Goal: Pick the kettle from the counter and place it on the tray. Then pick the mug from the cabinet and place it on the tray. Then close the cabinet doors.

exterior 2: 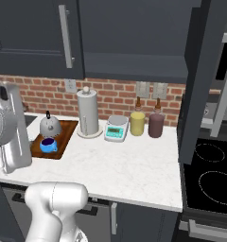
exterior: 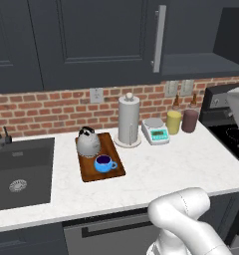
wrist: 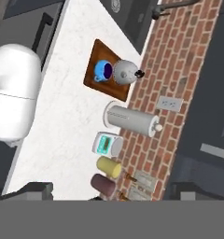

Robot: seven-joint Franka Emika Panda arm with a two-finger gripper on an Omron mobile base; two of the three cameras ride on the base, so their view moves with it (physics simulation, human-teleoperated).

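Observation:
The silver-grey kettle [exterior: 88, 142] [exterior 2: 49, 126] [wrist: 125, 72] stands on the back of the reddish-brown tray [exterior: 115, 149] [exterior 2: 64, 136] [wrist: 98, 50]. The blue mug [exterior: 105, 163] [exterior 2: 48, 145] [wrist: 103, 70] sits on the tray just in front of it. The tray lies on the white counter [exterior: 176, 164], right of the sink. Above, the cabinet [exterior: 201, 64] [exterior 2: 134, 42] shows its dark shelf. Its left door [exterior: 106, 40] is shut and its right door [exterior 2: 198, 80] swings out. My hand looks down from high in front of the counter's middle, far from the tray, jaws open and holding nothing.
A white paper-towel roll [exterior: 129, 122], a small scale [exterior: 156, 132], a yellow canister [exterior: 174, 122] and a maroon one [exterior: 189, 120] line the brick wall. The dark sink [exterior: 22, 169] lies at the left, a black stove [exterior 2: 210, 175] at the right.

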